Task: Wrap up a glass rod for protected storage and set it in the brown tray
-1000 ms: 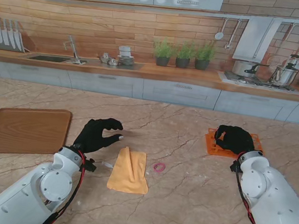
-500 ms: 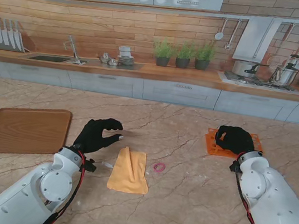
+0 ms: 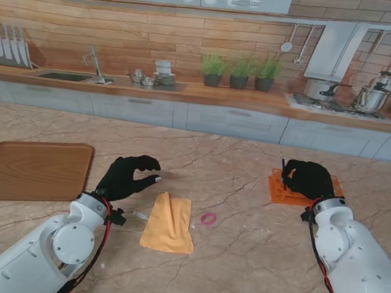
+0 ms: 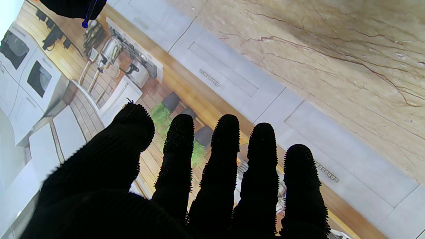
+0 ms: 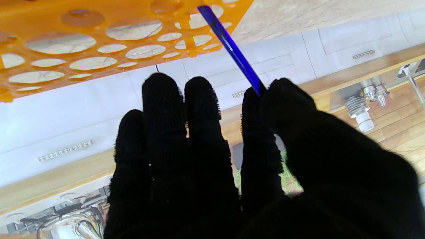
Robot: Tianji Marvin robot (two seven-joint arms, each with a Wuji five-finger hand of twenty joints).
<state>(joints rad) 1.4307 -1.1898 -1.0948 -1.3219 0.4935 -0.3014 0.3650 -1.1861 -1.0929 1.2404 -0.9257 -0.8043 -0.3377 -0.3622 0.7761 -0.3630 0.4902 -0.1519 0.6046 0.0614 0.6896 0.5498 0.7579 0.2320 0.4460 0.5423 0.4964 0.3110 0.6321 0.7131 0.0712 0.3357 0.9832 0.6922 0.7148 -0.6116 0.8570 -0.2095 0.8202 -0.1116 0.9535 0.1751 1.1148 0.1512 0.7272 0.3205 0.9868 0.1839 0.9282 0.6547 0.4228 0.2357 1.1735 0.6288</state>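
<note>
A blue glass rod [image 5: 232, 49] is pinched between the thumb and index finger of my right hand [image 3: 307, 179]; its far end still reaches into the orange perforated rack [image 5: 99, 39]. In the stand view the rod [image 3: 284, 164] shows as a thin dark line at the hand's left edge, over the rack [image 3: 284, 191]. My left hand [image 3: 126, 175] hovers with fingers apart and nothing in it, just left of the folded yellow cloth [image 3: 168, 221]. The brown tray [image 3: 30, 168] lies far left.
A small pink rubber band [image 3: 207, 218] lies right of the cloth. A short clear piece [image 3: 139, 215] sits at the cloth's left edge by my left wrist. Kitchen counter, sink and stove line the far wall.
My right hand has risen slightly over the orange rack, and the rod now shows at its left edge. The left hand has not moved.
</note>
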